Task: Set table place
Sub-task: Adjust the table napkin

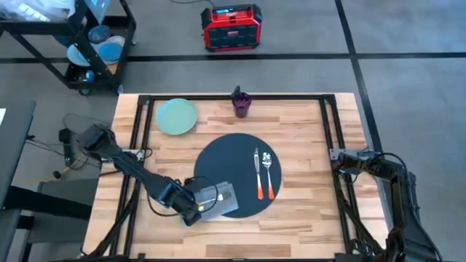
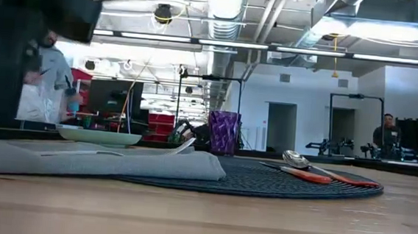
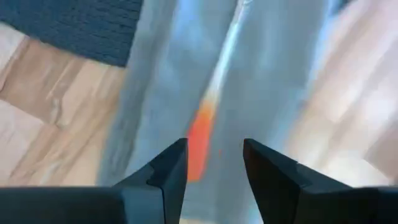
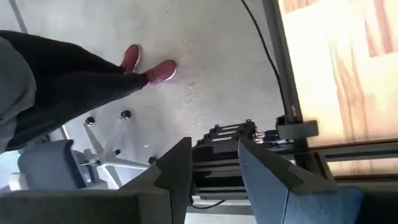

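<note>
On the place (image 1: 237, 175), knife (image 1: 256, 175) and spoon (image 1: 268, 175) lie parallel, handles nearest

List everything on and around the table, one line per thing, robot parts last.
table: 1, light wood, black frame
place mat: 1, dark grey, round, centre
napkin: 1, grey, overlapping the mat's near-left edge
fork: 1, orange handle, on the napkin
knife and spoon: 1 each, orange handles, on the mat's right side
plate: 1, pale green, far left
cup: 1, purple, far edge
left gripper: open, over the napkin
right gripper: open, at the table's right edge
</note>
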Robot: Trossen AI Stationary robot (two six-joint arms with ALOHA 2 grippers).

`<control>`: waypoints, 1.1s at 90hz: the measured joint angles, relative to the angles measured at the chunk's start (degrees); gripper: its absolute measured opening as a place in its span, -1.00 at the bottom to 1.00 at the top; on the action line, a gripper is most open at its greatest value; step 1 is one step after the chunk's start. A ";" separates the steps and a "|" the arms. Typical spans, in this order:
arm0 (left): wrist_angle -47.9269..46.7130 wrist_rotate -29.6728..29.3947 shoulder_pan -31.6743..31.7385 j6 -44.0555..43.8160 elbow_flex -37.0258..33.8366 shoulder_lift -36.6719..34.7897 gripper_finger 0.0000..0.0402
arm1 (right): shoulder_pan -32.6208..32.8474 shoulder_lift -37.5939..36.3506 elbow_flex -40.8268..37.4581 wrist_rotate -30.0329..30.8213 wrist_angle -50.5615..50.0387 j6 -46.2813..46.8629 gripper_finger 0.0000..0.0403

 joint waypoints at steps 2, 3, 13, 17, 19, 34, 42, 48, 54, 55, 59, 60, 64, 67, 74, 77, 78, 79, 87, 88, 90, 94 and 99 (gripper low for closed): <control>-1.43 -0.05 -0.02 -0.56 -0.12 -0.75 -0.30 | 0.00 0.00 0.00 0.01 -0.22 -0.02 -0.41; -2.07 -0.15 -0.04 -0.75 -0.15 -1.13 -0.30 | 0.00 0.00 0.00 0.00 -0.32 -0.03 -0.41; -9.24 -1.71 0.00 -1.87 -0.14 -4.33 -0.30 | 0.00 0.00 0.00 0.01 -1.11 -0.45 -0.41; -11.97 -1.81 0.17 -2.36 -0.94 -4.84 -0.30 | 0.00 0.00 0.00 0.00 -1.40 -0.57 -0.41; -13.31 -1.77 0.37 -2.68 -1.51 -4.92 -0.30 | 0.01 0.00 0.00 0.01 -1.54 -0.57 -0.41; -5.34 1.38 2.64 0.89 -6.31 -5.20 -0.30 | 0.00 0.00 0.00 0.00 -1.71 -0.57 -0.41; 0.79 3.49 3.51 3.55 -8.62 -4.87 -0.30 | 0.00 0.00 0.00 -0.01 -1.85 -0.57 -0.41; 0.83 3.44 4.57 3.00 -9.93 -5.00 -0.30 | 0.00 0.00 0.00 -0.01 -2.02 -0.55 -0.41; 0.32 3.22 5.13 3.03 -10.94 -5.12 -0.30 | 0.00 -0.01 0.00 -0.01 -1.99 -0.38 -0.41; 0.32 3.27 5.19 3.20 -11.04 -5.13 -0.30 | 0.00 -0.02 0.00 -0.01 -2.01 -0.27 -0.41; 0.43 3.66 5.46 4.50 -11.16 -5.20 -0.30 | 0.01 -0.02 0.00 -0.01 -2.06 -0.16 -0.41; 0.47 3.76 5.53 4.85 -11.16 -5.20 -0.30 | 0.00 -0.02 0.00 -0.01 -2.06 -0.15 -0.41; 0.78 3.91 5.87 6.19 -11.16 -5.20 -0.30 | 0.00 -0.02 0.00 -0.01 -2.12 -0.15 -0.41; 1.26 3.87 6.34 7.05 -11.16 -5.06 -0.30 | 0.00 -0.02 0.00 -0.01 -2.25 -0.13 -0.41; 2.86 3.47 7.08 8.53 -11.16 -4.96 -0.30 | 0.00 -0.04 0.00 -0.01 -2.35 -0.13 -0.41; 3.51 3.53 7.34 9.17 -11.16 -4.97 -0.30 | 0.01 -0.04 0.00 -0.01 -2.51 -0.13 -0.41; 3.71 3.62 7.43 9.41 -11.16 -4.98 -0.30 | 0.01 -0.04 0.00 -0.01 -2.61 -0.13 -0.41; 3.91 3.72 7.53 9.65 -11.16 -4.98 -0.30 | 0.00 -0.04 0.00 -0.01 -2.71 -0.13 -0.41; 4.71 3.77 8.05 10.79 -11.16 -4.98 -0.30 | 0.00 -0.04 0.00 -0.01 -3.60 -0.13 -0.41; 4.74 3.74 8.12 10.94 -11.16 -4.98 -0.30 | 0.00 -0.04 0.00 -0.01 -3.62 -0.13 -0.41; 4.86 3.76 8.22 11.23 -11.16 -4.98 -0.30 | 0.00 -0.04 0.00 -0.01 -3.61 -0.11 -0.41; 5.20 3.71 8.49 11.81 -11.24 -4.98 -0.30 | 0.01 -0.04 0.00 -0.01 -3.59 -0.11 -0.41; 6.88 3.95 9.05 12.15 -12.27 -5.00 -0.30 | 0.01 -0.04 0.00 -0.01 -3.59 -0.11 -0.41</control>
